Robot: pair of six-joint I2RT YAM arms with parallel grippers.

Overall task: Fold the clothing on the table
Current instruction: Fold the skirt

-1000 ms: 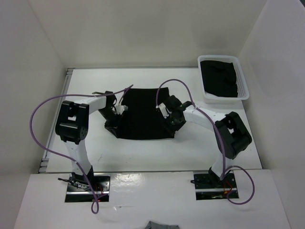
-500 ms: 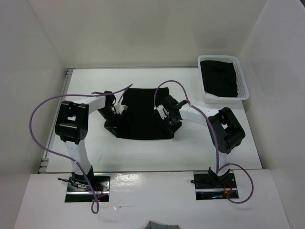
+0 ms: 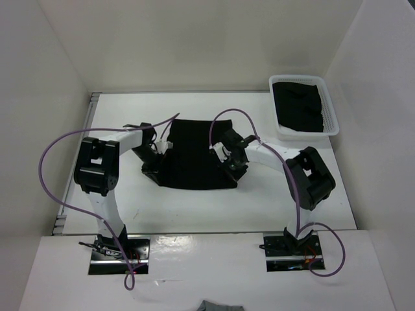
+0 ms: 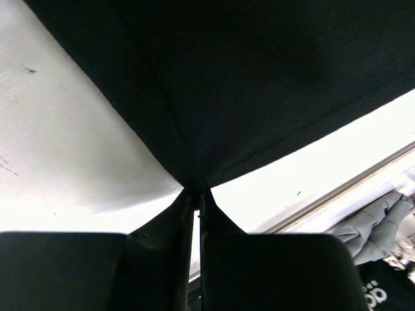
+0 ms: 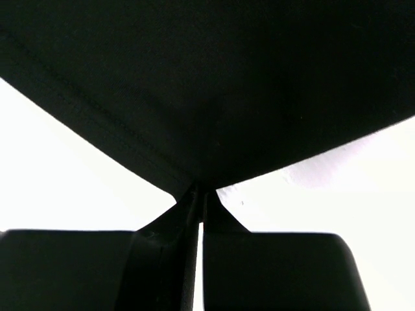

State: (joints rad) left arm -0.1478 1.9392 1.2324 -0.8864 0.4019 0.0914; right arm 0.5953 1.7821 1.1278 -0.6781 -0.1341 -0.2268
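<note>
Clothing: plain black garment, lying mostly flat mid-table between the two arms, approx rectangular from the top cam. It sits on the table w/ bare white surface on all sides.

L gripper is at the garment's near-left corner, fingers pressed together w/ a tuck of black fabric pinched between the tips. In the L wrist cam the cloth fans out from that pinch point, w/ a crease running off toward the upper left.

R gripper is at the near-right corner, likewise closed tight on a fold of the same fabric. A stitched hem line runs diagonally across the R wrist view down to the pinch. White tabletop shows either side of the cloth in both wrist views. Both sets of tips are low by the surface; can't tell if they touch it, or how far the corners are raised.

Other bits:
- White mesh basket at the far-right corner of the table, w/ a black fabric heap inside, well apart from the garment.
- Purple cables loop off each arm.
- Metal strip along the table edge in the L wrist view, w/ crumpled grey cloth beyond it.
</note>
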